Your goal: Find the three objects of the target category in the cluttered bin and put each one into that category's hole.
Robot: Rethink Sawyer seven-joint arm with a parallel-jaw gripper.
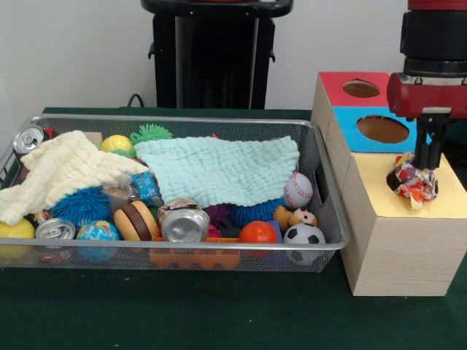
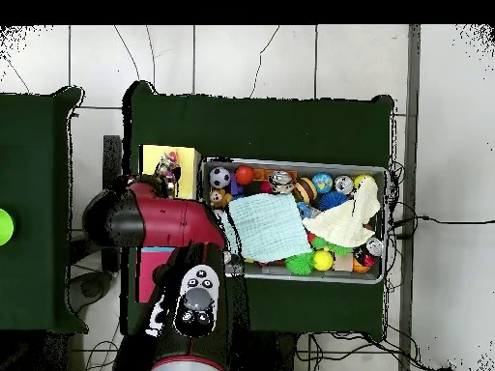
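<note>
Hanging directly below the claw, whose fingers are clamped on it, the confetti-patterned wad is positioned over the hole.

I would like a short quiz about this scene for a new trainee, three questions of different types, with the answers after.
1. True or false: the gripper hangs above the blue-surround hole.
2. Multiple choice: what covers the middle of the bin? A) a mint green cloth B) a newspaper C) a wooden lid
3. Fill in: the confetti-patterned wad sits at the hole in the ______ top of the largest wooden box.

Key
1. False: it is above the yellow top, at the wad.
2. A, the mint green cloth.
3. Yellow.
</note>
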